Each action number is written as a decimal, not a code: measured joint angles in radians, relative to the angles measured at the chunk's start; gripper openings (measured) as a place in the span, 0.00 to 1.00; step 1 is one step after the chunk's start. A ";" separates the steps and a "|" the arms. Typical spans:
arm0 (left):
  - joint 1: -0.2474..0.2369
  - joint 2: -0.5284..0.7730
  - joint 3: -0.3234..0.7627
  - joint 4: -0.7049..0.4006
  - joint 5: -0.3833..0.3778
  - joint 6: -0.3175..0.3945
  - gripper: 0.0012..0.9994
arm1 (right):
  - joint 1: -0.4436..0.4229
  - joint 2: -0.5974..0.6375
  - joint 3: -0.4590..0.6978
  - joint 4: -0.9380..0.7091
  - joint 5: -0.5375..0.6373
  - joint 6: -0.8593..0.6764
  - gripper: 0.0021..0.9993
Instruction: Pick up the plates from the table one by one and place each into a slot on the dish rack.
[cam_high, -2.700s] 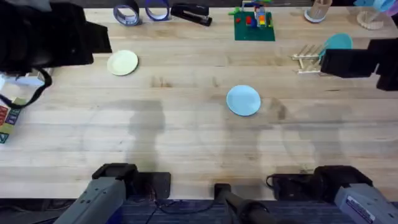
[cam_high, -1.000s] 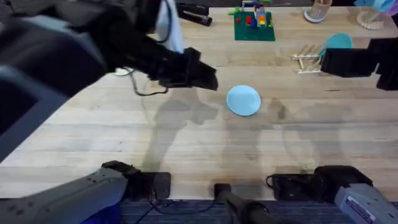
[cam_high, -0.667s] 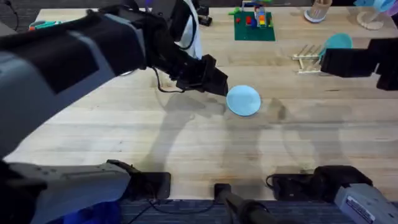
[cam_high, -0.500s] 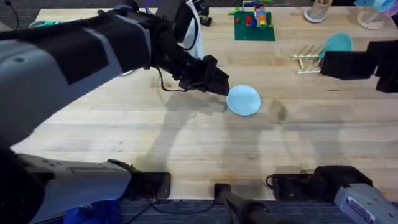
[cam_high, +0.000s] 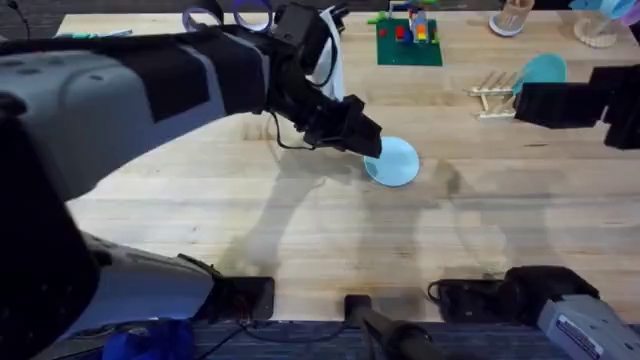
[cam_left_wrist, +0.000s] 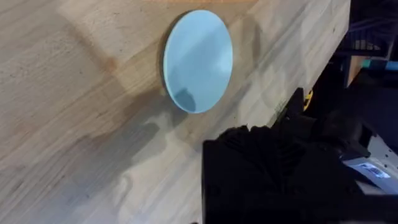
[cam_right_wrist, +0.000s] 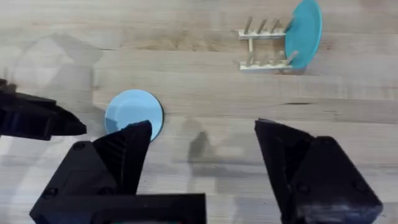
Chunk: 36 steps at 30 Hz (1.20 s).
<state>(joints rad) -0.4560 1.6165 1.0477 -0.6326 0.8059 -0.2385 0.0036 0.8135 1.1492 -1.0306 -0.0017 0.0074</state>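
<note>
In the overhead view the left arm reaches large and dark from the lower left across the middle of the table, and its left gripper sits just at the left edge of the light blue plate, which lies flat near the center of the frame. This gripper is closed, and whether it touches the plate cannot be told. From the left wrist view the same plate lies flat on the wood in the upper middle of the frame. The right gripper hovers at the right edge of the overhead frame, just beside the dish rack in the upper right. A teal plate stands upright at the right end of the rack. In the right wrist view the right gripper is spread wide with nothing between its fingers, the rack and teal plate are in the upper right, and the light blue plate is at center left, with the left gripper just beside it at the left edge.
</note>
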 joint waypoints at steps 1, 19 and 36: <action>-0.003 0.006 0.000 0.007 0.000 -0.003 0.04 | 0.000 0.000 0.000 0.000 0.000 0.000 1.00; -0.007 0.030 0.000 0.054 -0.037 -0.118 0.04 | 0.000 0.000 0.000 0.000 0.000 0.000 1.00; -0.007 0.065 0.000 0.087 -0.046 -0.129 0.04 | 0.000 0.000 0.000 0.000 0.000 0.000 1.00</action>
<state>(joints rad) -0.4633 1.6814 1.0477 -0.5461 0.7602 -0.3677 0.0036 0.8135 1.1492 -1.0309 -0.0015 0.0074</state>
